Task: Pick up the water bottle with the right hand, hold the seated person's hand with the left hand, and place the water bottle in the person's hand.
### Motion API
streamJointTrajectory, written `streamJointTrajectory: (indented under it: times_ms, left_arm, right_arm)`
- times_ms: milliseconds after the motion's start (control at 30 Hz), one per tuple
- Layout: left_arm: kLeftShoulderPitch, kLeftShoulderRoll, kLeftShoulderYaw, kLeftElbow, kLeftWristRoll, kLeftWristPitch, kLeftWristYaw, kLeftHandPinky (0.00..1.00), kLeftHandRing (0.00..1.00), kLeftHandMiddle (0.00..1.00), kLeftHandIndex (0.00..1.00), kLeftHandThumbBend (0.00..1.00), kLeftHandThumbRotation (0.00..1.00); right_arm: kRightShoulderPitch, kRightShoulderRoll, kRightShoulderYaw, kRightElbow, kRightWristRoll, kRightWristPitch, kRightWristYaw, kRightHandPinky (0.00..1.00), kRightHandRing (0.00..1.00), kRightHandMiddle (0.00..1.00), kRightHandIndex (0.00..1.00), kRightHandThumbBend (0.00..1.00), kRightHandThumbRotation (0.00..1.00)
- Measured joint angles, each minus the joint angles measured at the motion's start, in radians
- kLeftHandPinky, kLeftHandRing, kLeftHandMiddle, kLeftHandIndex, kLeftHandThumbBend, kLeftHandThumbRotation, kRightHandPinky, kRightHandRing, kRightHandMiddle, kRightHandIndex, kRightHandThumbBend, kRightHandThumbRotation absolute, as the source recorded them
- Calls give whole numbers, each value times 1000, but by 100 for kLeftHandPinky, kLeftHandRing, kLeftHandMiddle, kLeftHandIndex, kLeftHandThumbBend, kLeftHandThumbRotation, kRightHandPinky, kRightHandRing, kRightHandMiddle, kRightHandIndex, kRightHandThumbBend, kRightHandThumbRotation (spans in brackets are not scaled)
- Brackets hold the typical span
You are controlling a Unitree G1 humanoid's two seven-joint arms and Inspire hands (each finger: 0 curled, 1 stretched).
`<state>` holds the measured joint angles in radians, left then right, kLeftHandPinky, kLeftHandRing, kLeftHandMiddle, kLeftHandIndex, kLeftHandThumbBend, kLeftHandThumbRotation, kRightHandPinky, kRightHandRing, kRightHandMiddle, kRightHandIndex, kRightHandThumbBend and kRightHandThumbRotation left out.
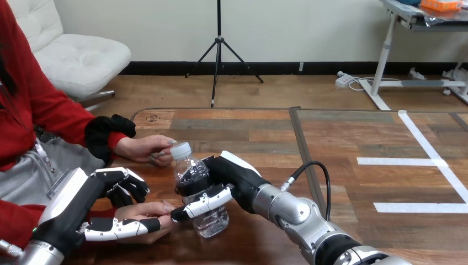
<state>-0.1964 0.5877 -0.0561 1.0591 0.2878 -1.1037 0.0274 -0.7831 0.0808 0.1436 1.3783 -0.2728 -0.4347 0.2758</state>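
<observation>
**Handover nearly there, bottle's right at the palm**

Right hand (234,174) is wrapped round the water bottle (212,220), held upright just beside the fingertips of the person's hand (146,212). Left hand (94,193) clasps that hand, fingers curled over it and thumb across the front. Looks like the placing step to me. Next the bottle needs easing left into the palm before the right hand lets go. The right forearm reaches in low over the bench (331,149).
</observation>
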Motion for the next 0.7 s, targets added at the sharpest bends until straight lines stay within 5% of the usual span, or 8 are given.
streamJointTrajectory:
  times_ms: [700]
  left_arm:
    - [0, 0, 0, 0, 0, 2, 1, 41, 46, 53, 53, 97, 34]
  right_arm:
    - [0, 0, 6, 0, 0, -7, -4, 34, 39, 46, 47, 92, 0]
